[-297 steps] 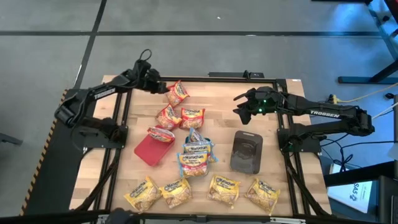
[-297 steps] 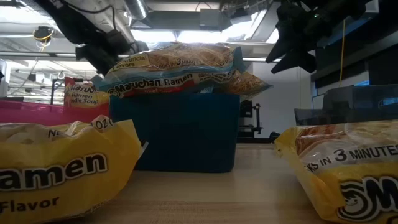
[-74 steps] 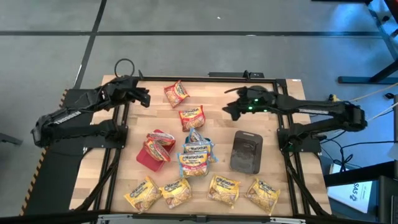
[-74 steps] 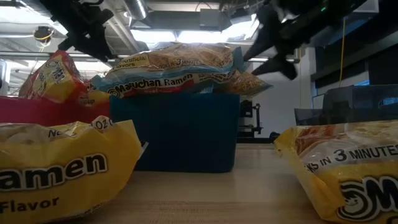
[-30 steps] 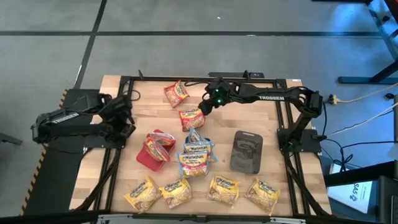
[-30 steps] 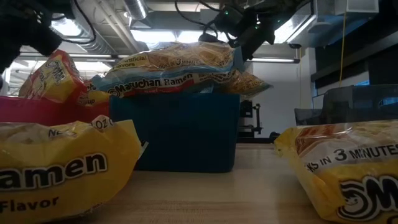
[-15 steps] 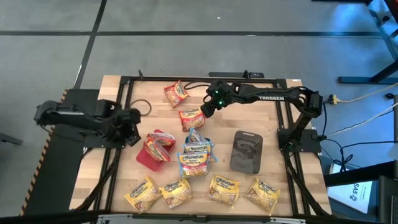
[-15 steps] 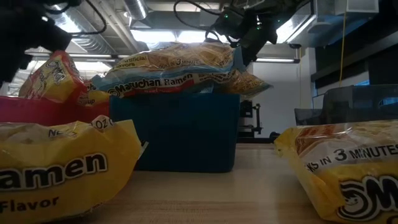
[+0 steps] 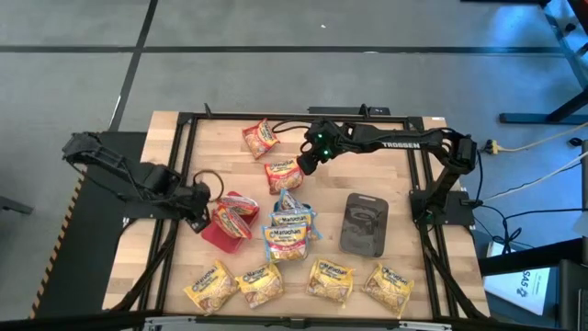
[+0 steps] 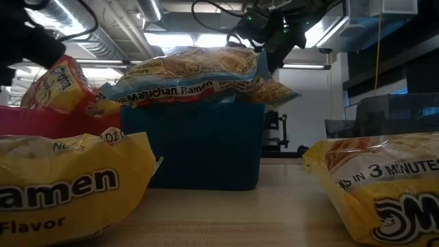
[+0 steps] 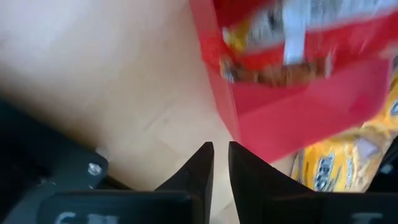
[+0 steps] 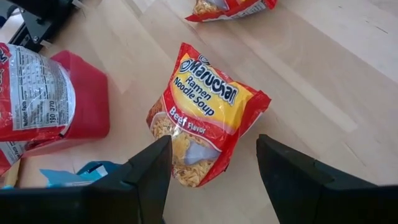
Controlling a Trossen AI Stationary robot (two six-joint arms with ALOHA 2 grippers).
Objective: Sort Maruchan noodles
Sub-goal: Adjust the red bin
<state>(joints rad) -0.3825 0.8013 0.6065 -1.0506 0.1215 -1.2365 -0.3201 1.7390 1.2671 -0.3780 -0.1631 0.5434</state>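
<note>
A red Maruchan beef packet (image 12: 202,127) lies flat on the wood, and my right gripper (image 12: 211,168) hangs open just above it, one finger on each side and neither touching. In the high view that gripper (image 9: 299,168) is over the packet's right edge. My left gripper (image 9: 197,210) is at the left side of the red tray (image 9: 213,230). Its fingers (image 11: 221,158) stand almost together with nothing between them, over bare wood beside the tray's wall (image 11: 261,118). Red packets (image 9: 237,208) lie on that tray.
Another red packet (image 9: 260,138) lies at the far side. Blue-edged packets (image 9: 289,228) are heaped on a teal tray in the middle. A dark grey tray (image 9: 365,223) lies to their right. Several yellow packets (image 9: 260,285) line the near edge.
My left gripper has swung from the table's far side toward the near edge and slightly leftward, sinking, and now stands beside the red tray. The packets have not moved.
</note>
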